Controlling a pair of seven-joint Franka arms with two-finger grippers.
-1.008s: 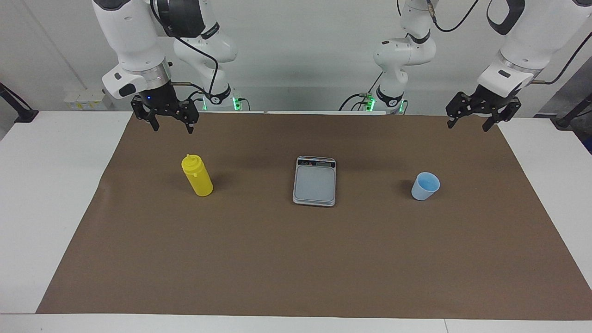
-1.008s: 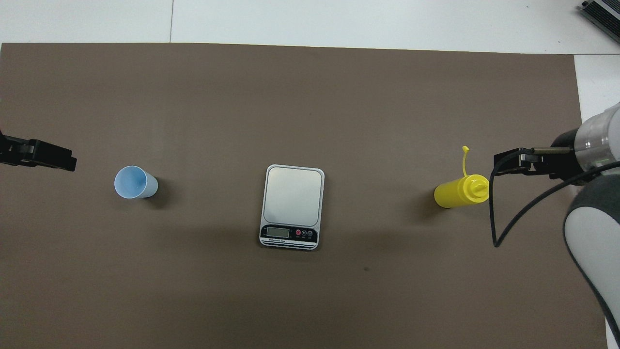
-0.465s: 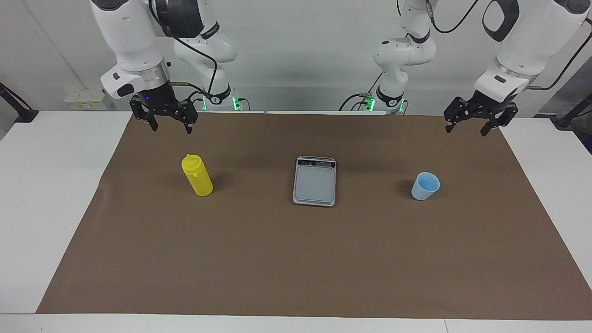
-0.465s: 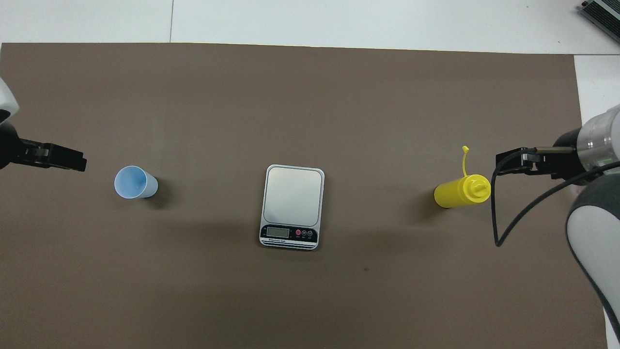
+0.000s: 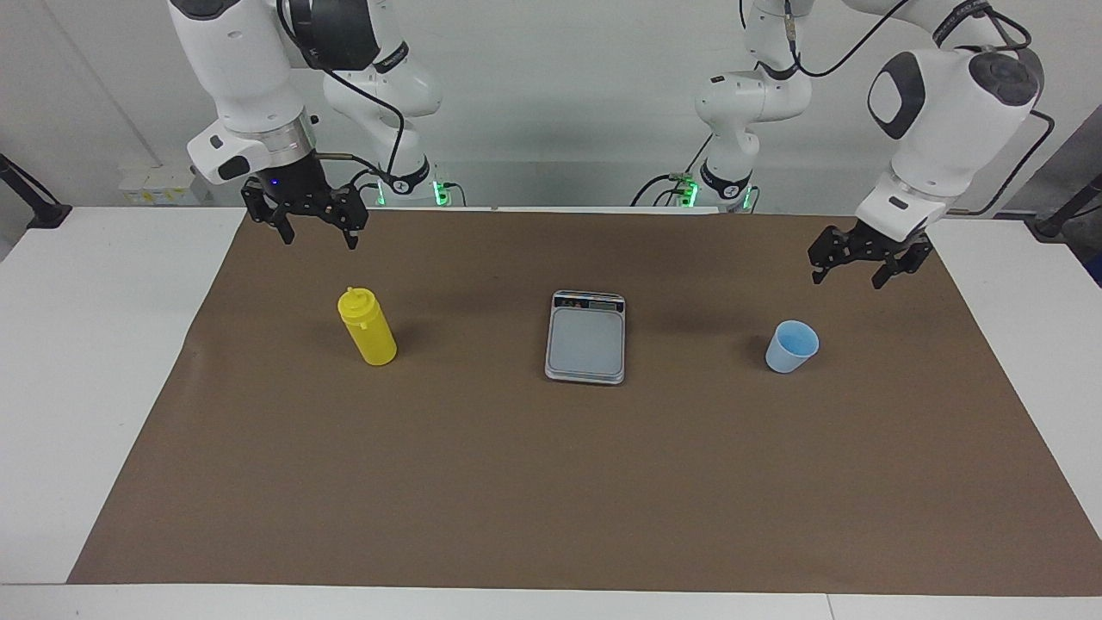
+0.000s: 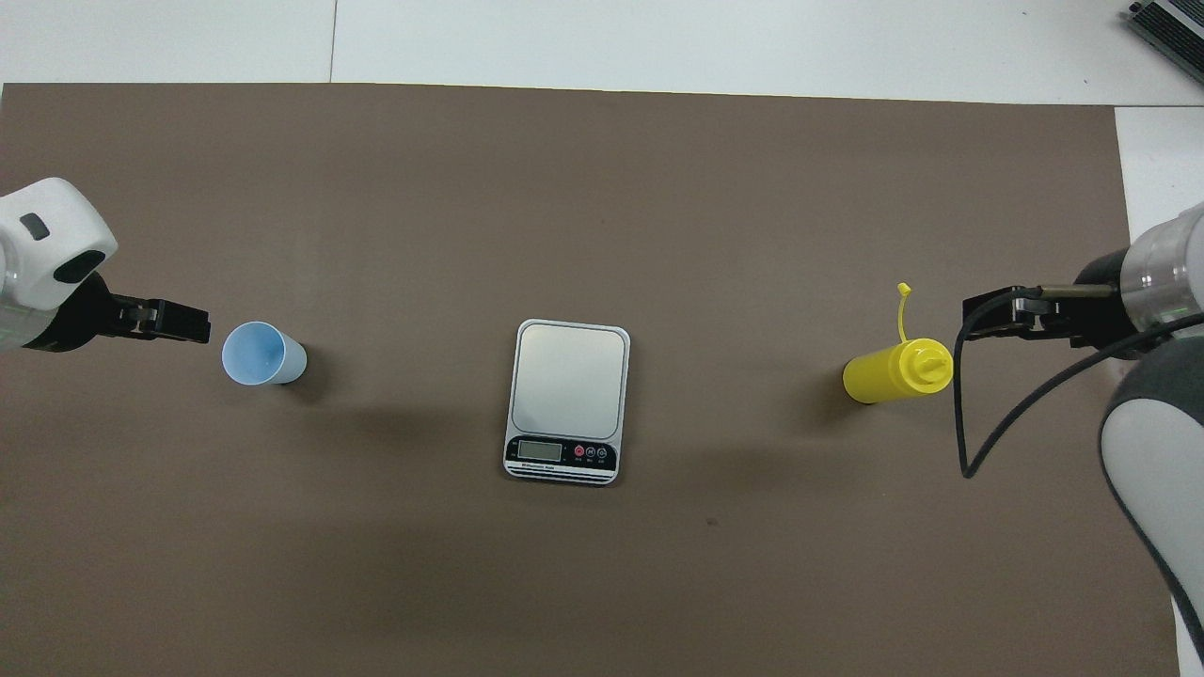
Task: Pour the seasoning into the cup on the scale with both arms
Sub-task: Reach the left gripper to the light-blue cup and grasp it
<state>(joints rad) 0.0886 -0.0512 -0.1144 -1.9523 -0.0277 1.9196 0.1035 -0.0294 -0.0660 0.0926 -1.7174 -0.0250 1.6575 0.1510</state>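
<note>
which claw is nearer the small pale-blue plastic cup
Left. The left claw hangs open in the air close beside the small pale-blue plastic cup; the right claw hangs open at the other end of the table.

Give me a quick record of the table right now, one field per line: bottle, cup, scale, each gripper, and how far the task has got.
seasoning bottle: upright on the brown mat, toward the right arm's end
cup: upright on the mat, toward the left arm's end, not on the scale
scale: mid-table between bottle and cup, plate bare, display end nearer the robots
left gripper: open, holding nothing, in the air close by the cup
right gripper: open, holding nothing, in the air close by the bottle
progress: nothing grasped yet; cup not yet placed on the scale
</note>
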